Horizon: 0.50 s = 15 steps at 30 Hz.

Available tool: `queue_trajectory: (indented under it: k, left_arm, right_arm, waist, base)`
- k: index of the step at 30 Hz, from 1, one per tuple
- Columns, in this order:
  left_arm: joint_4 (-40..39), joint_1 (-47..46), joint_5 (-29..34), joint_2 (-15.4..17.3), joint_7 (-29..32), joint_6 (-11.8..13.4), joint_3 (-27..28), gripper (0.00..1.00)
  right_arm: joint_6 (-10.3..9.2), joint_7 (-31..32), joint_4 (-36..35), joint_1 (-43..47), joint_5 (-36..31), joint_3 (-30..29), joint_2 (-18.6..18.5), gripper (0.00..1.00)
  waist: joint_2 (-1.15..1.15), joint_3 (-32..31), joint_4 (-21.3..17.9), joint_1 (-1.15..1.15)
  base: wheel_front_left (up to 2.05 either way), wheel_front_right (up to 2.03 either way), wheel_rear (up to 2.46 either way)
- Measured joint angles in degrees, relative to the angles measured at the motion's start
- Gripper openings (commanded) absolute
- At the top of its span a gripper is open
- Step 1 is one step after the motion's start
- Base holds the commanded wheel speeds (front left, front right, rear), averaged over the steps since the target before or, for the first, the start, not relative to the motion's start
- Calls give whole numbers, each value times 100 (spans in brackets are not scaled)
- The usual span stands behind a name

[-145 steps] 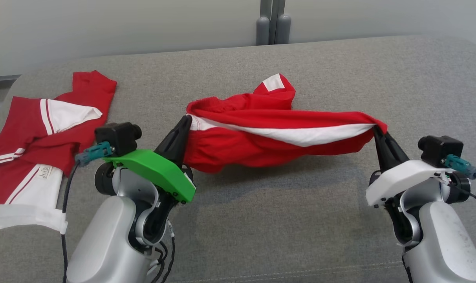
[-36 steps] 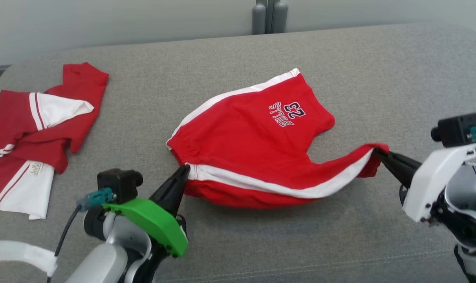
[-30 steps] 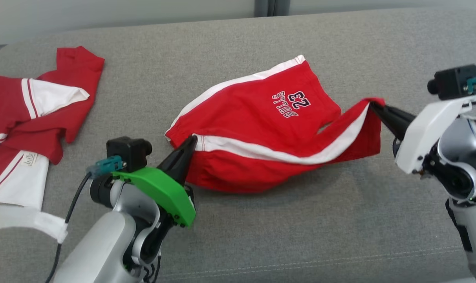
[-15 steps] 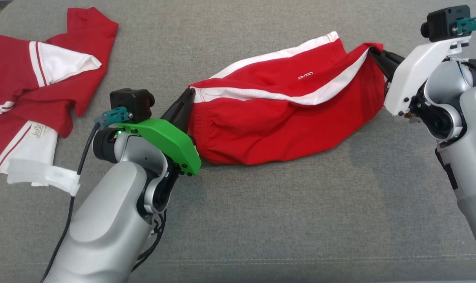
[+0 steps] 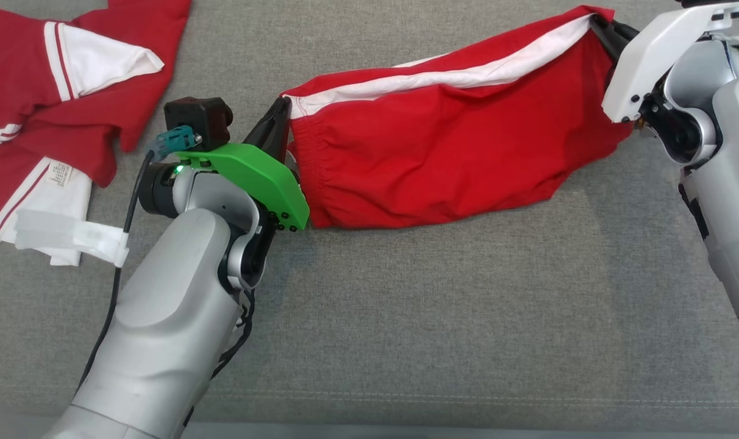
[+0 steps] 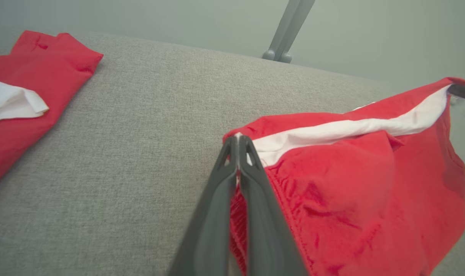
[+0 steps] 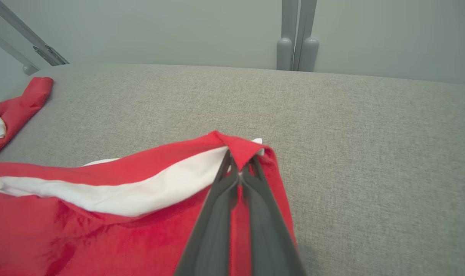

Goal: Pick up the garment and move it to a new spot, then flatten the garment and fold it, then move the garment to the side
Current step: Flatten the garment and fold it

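Two corners of the red cloth shorts with the white side stripe are being held up, one by each arm. The left gripper, under its green cover, is clamping tight on the gathered waistband corner. In the left wrist view I am seeing its two dark fingers pressing together with red cloth between them. The right gripper, under its white cover, is pinching the opposite end of the white stripe, and in the right wrist view the cloth is folding over its tips. The shorts are hanging stretched between the two, with the stripe running along the upper edge and the red part sagging toward the grey woven cushion surface. Whether it is touching there, I cannot tell. A second red and white garment is lying crumpled at the far left, apart from the shorts.
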Motion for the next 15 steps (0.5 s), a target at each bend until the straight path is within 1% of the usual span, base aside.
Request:
queue_trajectory:
  k: [6,7,8,15]
  left_arm:
    - [336,-187,5,-113,-179,-52,-14,0]
    - [387,-221,5,-130,-218,-62,-13,24]
    - [431,-254,11,-147,-241,-66,-18,100]
    - [717,-405,41,-215,-515,-86,-16,100]
  right_arm:
    - [0,-229,477,-346,-110,69,97,0]
    - [0,-274,556,-400,-121,76,113,32]
    - [0,-318,617,-453,-126,78,129,100]
    - [0,-639,831,-598,-75,272,191,100]
  waist:
    - [0,161,91,0]
    - [0,184,103,0]
    - [0,204,115,0]
    - [0,211,160,0]
  base:
    - [0,0,0]
    - [0,0,0]
    - [0,0,0]
    - [0,0,0]
